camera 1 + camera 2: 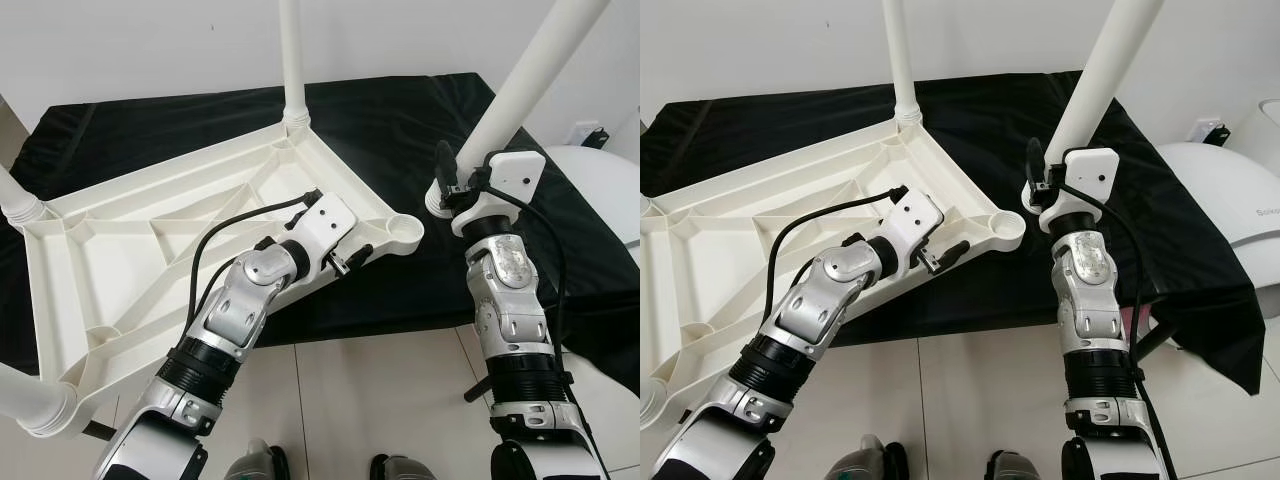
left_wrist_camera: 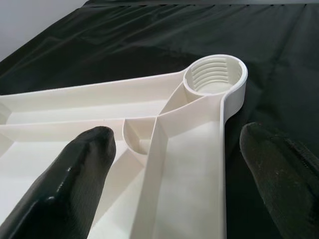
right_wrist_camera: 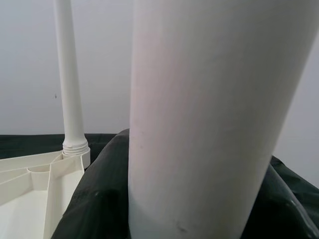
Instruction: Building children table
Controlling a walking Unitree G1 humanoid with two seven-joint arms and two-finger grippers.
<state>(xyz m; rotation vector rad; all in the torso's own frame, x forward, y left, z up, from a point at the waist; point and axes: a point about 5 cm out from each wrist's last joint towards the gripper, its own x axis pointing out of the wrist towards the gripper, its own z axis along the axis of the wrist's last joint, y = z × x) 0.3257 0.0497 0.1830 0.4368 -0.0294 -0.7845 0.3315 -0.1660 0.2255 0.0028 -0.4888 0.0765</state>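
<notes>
**Upturned tabletop on the black cloth, one leg in my right grip**

Nearest to me is pale tiled floor (image 1: pixel 400 390), showing between my two arms, up to the hanging front edge of the black cloth (image 1: pixel 400 290) that covers the work surface. A fold of that cloth drops lower at my right, beside a rounded white object (image 1: pixel 1230 200).

My left gripper (image 1: pixel 352 258) reaches over the near rim of the upside-down white tabletop (image 1: pixel 130 250), its fingers (image 2: pixel 75 174) spread wide with the rim between them, one over the ribbed underside and one over the cloth outside. Just beyond them the empty threaded corner socket (image 2: pixel 215 75) sits at the tabletop's right-hand corner, open black cloth past it.

My right gripper (image 1: pixel 447 180) holds the loose table leg (image 1: pixel 535 70) near its lower end, fingers closed around it. The leg slants up and away to my right, its foot close to the empty socket; I cannot tell whether they touch.

Farther off, a screwed-in leg (image 1: pixel 291 55) stands upright from the far corner. Two more legs rise at my left, one at the left corner (image 1: pixel 15 195) and one at the near-left corner (image 1: pixel 30 395).

Behind everything, a plain white wall (image 1: pixel 150 45)
</notes>
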